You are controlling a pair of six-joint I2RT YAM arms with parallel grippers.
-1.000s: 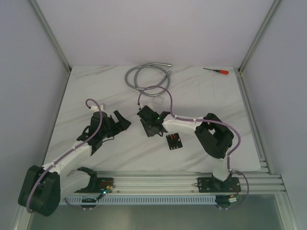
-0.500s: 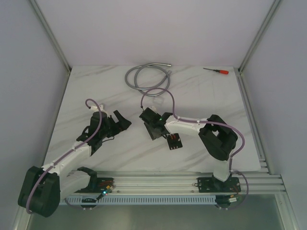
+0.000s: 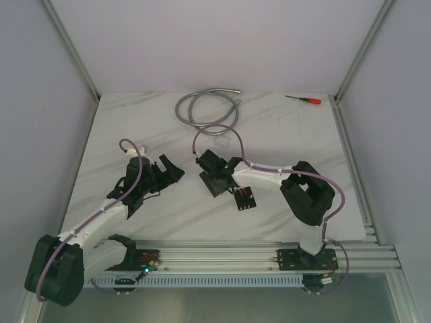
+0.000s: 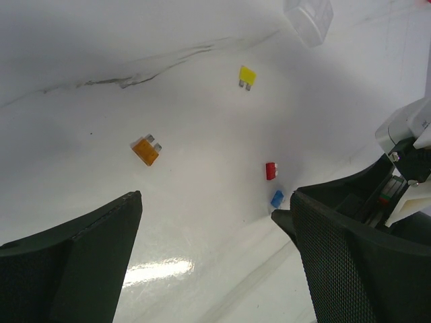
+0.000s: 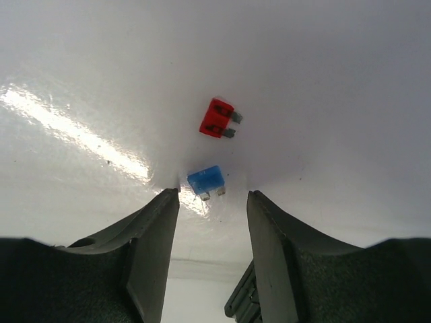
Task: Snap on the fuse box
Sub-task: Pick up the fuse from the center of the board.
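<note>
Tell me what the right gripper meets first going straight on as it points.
Probably the blue fuse, lying just ahead between the right gripper's fingertips; the red fuse lies beyond. Depth is unclear, so the tips might touch the table first.

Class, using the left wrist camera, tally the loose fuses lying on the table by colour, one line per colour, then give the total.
Yellow fuse: 1
Orange fuse: 1
Red fuse: 1
Blue fuse: 1
Total: 4

On the table [image 3: 135, 121], fuse box [image 3: 244, 198] near front centre, hose coil [image 3: 207, 108] behind it, screwdriver [image 3: 303, 99] at far right corner
</note>
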